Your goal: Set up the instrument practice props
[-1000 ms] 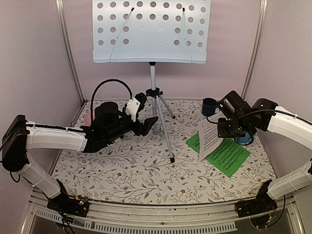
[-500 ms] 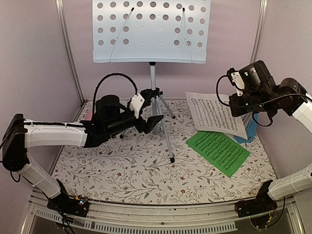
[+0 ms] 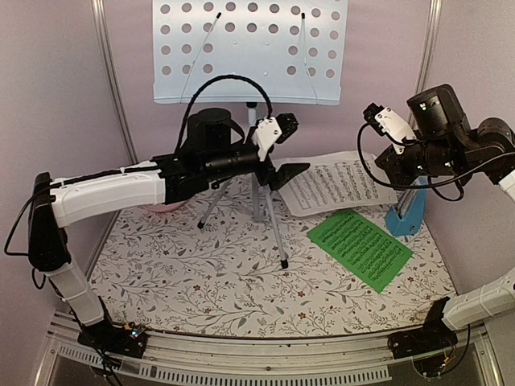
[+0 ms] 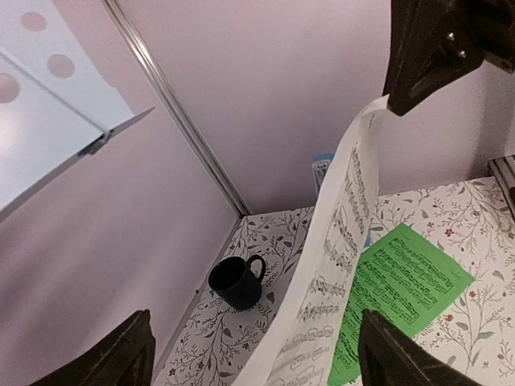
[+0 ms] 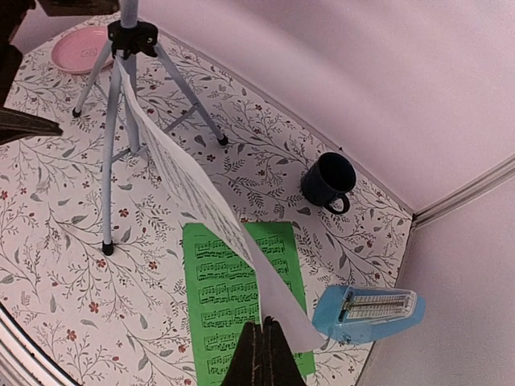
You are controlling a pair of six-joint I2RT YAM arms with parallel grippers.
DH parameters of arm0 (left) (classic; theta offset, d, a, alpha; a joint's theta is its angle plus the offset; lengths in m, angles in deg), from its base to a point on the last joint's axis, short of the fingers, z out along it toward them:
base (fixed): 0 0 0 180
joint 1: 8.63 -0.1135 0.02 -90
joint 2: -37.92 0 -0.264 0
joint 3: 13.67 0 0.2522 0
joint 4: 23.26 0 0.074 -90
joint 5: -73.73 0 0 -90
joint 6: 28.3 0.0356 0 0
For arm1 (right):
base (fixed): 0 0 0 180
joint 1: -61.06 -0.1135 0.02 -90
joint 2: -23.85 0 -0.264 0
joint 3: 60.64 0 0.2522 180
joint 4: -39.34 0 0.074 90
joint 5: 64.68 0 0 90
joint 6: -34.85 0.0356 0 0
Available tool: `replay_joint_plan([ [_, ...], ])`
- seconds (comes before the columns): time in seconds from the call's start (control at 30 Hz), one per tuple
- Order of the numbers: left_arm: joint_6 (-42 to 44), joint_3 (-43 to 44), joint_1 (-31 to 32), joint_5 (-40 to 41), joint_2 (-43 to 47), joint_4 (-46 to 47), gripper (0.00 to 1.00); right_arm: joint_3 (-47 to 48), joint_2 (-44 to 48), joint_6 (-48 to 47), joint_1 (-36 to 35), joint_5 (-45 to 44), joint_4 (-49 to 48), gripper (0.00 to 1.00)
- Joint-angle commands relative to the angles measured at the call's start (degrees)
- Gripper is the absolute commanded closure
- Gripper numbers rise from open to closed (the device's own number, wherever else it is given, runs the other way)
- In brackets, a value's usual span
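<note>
The pale perforated music stand [image 3: 249, 50] rises at the back on its silver tripod [image 3: 259, 197], which also shows in the right wrist view [image 5: 121, 121]. My right gripper [image 3: 392, 170] is shut on a corner of the white sheet-music page [image 3: 338, 183] and holds it in the air [image 5: 201, 193]. My left gripper [image 3: 291, 146] is open, and the page's free end [image 4: 338, 265] hangs between its jaws without touching them. The green page [image 3: 360, 248] lies flat on the table. The blue metronome [image 3: 406, 211] stands at the right.
A dark blue mug [image 5: 328, 181] stands near the back right corner. A pink plate [image 5: 80, 50] lies at the back left, mostly hidden behind my left arm in the top view. The floral tablecloth [image 3: 209, 281] covers the table, with pink walls around it.
My right gripper lifted the white page off the table. My left arm rose and moved right until its open jaws straddle the page's free end.
</note>
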Motion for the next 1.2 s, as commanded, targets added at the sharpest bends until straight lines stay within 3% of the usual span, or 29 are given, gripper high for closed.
replay_joint_plan([
  [0.0,7.3,8.4,3.8,0.8,-5.8,-13.1,0.12,1.9,-0.8,-2.8,-2.0,2.9,1.3,1.00],
  [0.13,11.1,15.3,5.8,3.9,-10.9,-19.4,0.15,2.0,-1.5,-3.2,-4.2,2.8,1.7,1.00],
  [0.23,12.3,19.9,6.3,3.6,-13.9,-24.2,0.25,1.9,-2.0,-3.4,-5.4,1.9,1.8,1.00],
  [0.4,12.1,20.9,6.6,2.2,-14.6,-25.7,0.59,1.5,-2.2,-3.8,-6.3,0.9,1.5,1.00],
  [0.43,11.9,20.7,6.7,2.1,-14.5,-25.7,0.71,1.4,-2.0,-3.9,-6.4,1.1,1.1,1.00],
  [0.5,11.0,19.7,6.6,2.1,-13.8,-24.8,0.85,1.2,-1.5,-3.5,-6.4,0.5,-0.5,1.00],
  [0.6,8.7,16.2,6.3,2.6,-11.7,-21.0,1.00,0.6,0.9,-2.8,-6.4,1.6,-5.0,0.81],
  [0.7,4.9,10.7,5.3,0.7,-8.0,-15.8,1.00,-3.6,6.4,-2.2,-6.4,4.2,-14.0,0.32],
  [0.77,1.9,7.0,4.1,-2.1,-5.0,-12.0,1.00,-8.8,11.2,-0.9,-6.3,6.8,-21.9,0.16],
  [0.87,-2.7,0.5,1.8,-7.5,0.2,-6.3,1.00,-17.1,16.1,0.2,-6.3,11.8,-32.5,0.01],
  [1.03,-12.0,-9.0,-2.8,-16.5,8.7,3.0,1.00,-25.2,18.6,2.4,-6.3,14.9,-43.5,0.01],
  [1.17,-18.9,-15.5,-7.5,-22.9,15.5,9.5,1.00,-32.9,21.0,2.7,-6.3,24.5,-54.7,0.01],
])
